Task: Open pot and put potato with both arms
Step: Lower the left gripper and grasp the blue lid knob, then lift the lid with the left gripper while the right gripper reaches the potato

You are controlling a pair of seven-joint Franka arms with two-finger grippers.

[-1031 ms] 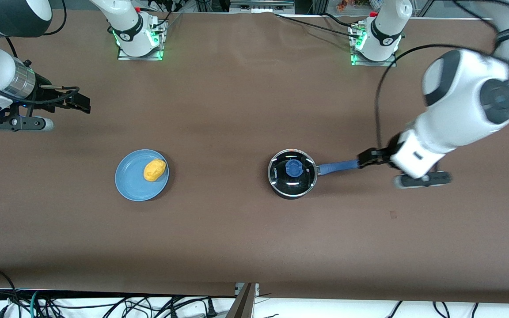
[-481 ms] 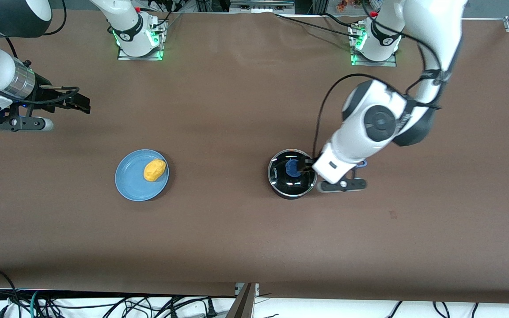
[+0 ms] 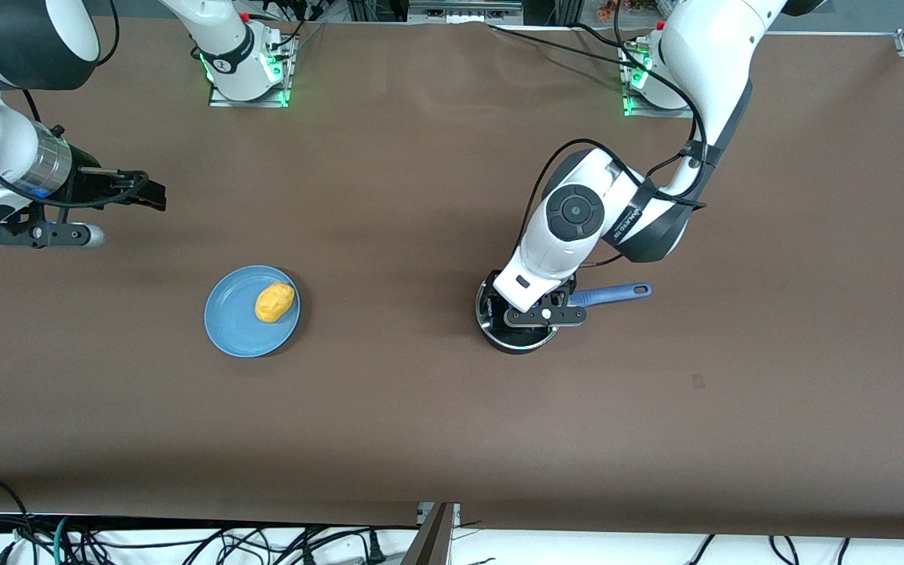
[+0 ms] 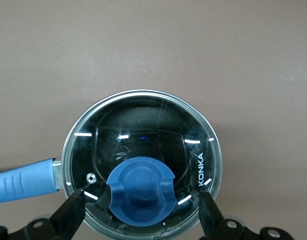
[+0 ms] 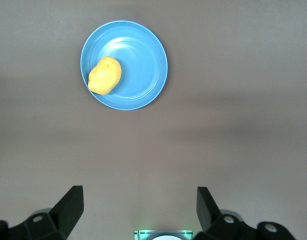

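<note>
Swung inward, the left gripper [image 4: 141, 207] now hovers spread wide astride the blue knob [image 4: 140, 191] of the lidded small black saucepan [image 3: 516, 333]. At its nine o'clock, the oval yellow potato [image 3: 275, 302] lies on the light-blue plate [image 3: 234, 326]. Over bare table, the right gripper [image 5: 138, 210] waits, fingers wide.

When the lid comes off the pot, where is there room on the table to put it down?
Bare brown table lies between the blue plate, which holds the potato, and the pot. The wide strip nearer the front camera is bare too. It is crowded at the pot itself: the open left gripper hangs over the lid. The right gripper, also open, waits at its own end.
</note>
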